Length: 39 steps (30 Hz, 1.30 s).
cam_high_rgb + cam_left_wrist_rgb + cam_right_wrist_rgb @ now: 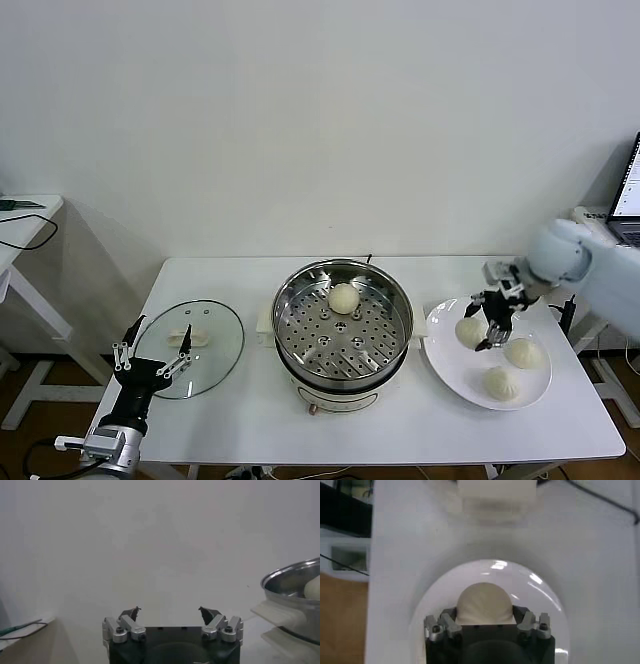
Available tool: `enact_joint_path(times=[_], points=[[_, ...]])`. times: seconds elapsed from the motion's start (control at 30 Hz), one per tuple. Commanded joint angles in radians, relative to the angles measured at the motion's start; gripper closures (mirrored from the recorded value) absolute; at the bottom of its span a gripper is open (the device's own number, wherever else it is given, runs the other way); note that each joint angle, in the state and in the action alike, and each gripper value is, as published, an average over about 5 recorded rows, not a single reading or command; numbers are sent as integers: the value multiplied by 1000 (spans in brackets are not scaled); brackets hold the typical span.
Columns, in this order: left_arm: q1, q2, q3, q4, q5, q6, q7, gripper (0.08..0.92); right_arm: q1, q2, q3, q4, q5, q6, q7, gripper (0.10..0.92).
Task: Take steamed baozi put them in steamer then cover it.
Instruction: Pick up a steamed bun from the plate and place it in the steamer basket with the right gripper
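Observation:
The steamer (343, 322) stands mid-table with one steamed baozi (344, 297) on its perforated tray. Three more baozi lie on a white plate (450, 368) to its right. My right gripper (492, 320) is open, still well above the one nearest the steamer; in the right wrist view the bun (484, 602) seems to fill the gap of the gripper (484, 614) and rests on the plate (535, 587). The cover (205, 350) lies flat at the table's left. My left gripper (152, 360) hovers open and empty at its near edge.
The other two buns (522, 352) (500, 383) lie close to the one below the right gripper. The steamer's rim (292, 582) shows in the left wrist view beyond the left gripper (169, 612). A laptop (628, 195) stands at far right, a side table (20, 215) at far left.

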Motion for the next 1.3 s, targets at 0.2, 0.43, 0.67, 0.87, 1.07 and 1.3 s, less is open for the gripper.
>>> enact_joint_path(times=[0.2, 0.43, 0.67, 0.87, 1.07, 1.3], points=[[3, 5, -6, -10, -6, -1, 4, 177, 659, 97, -481, 227, 342, -139, 23, 296], [-2, 6, -9, -17, -11, -2, 5, 177, 520, 279, -348, 265, 442, -319, 187, 297], [-4, 5, -20, -17, -14, -2, 5, 177, 321, 426, -228, 223, 455, -420, 305, 296], [-11, 3, -34, -4, -17, -2, 7, 177, 242, 539, -180, 145, 448, -445, 331, 296], [-13, 0, -45, -1, -22, -2, 9, 177, 187, 651, -156, 36, 419, -444, 312, 296], [-12, 0, -72, 9, -34, -4, 17, 177, 100, 755, -132, -89, 363, -442, 288, 296]])
